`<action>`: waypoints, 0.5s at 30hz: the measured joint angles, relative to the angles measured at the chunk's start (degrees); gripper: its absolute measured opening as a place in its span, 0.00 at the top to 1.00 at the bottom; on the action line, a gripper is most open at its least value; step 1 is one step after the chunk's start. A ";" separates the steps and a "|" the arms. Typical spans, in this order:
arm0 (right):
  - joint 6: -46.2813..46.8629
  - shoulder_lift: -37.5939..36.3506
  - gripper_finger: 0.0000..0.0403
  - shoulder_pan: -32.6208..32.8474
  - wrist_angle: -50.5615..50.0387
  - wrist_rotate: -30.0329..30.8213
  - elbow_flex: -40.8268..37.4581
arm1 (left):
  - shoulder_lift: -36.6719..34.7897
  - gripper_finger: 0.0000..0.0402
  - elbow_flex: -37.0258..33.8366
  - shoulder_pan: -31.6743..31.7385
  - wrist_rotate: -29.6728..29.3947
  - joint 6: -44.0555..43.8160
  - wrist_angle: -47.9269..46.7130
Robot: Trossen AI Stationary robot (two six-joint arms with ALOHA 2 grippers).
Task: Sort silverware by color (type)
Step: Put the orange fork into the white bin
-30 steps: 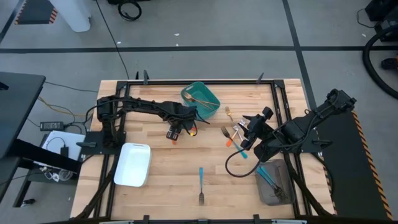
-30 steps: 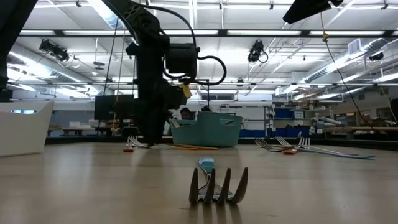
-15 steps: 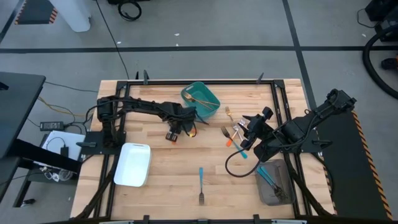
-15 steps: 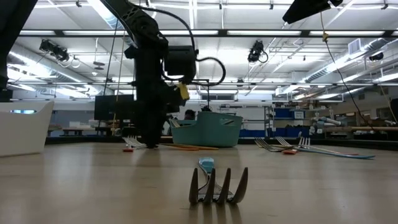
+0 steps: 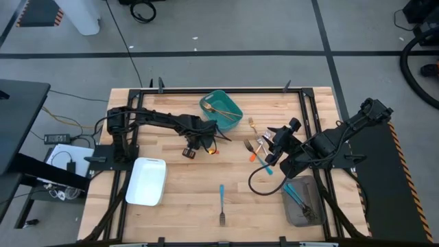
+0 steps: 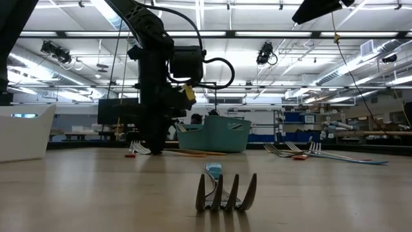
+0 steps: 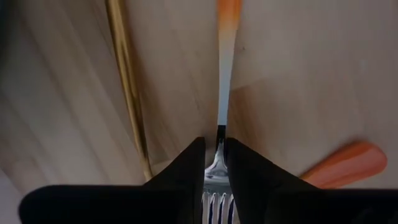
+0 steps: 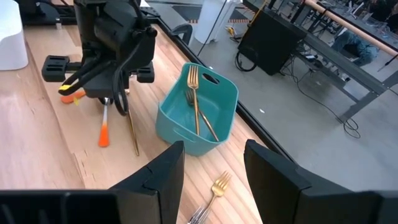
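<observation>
A grey concrete floor (image 5: 274, 27) crossed by dark lines surrounded the pale wooden counter (image 5: 192, 192); the low view alone showed the hall behind, with ceiling lights and shelving. On the counter lay a white rectangular tray (image 5: 147, 181) near the left arm's base, a grey tray (image 5: 302, 206) holding blue-handled utensils at the right edge, and a teal plastic bin (image 5: 222, 111) at the far side, in which the right wrist view showed gold forks (image 8: 198, 106).

The left pincer (image 5: 199, 142) stood low at the counter beside the bin, its two dark fingers (image 7: 186, 168) still closing around the neck of an orange-handled fork (image 7: 224, 81), not yet gripping it, a detail only the left wrist view revealed; a loose gold utensil (image 7: 127, 81) and another orange handle (image 7: 342, 165) lay beside it. The right pincer (image 5: 280, 137) waited, jaws spread wide and empty, over a cluster of mixed forks (image 5: 257, 145). A blue-handled fork (image 5: 222, 203) lay alone near the front edge.
</observation>
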 joint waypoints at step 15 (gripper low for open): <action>-3.46 0.00 0.57 -0.01 0.46 1.65 -0.02 | 1.07 0.97 1.69 -3.34 -5.23 -2.64 -1.80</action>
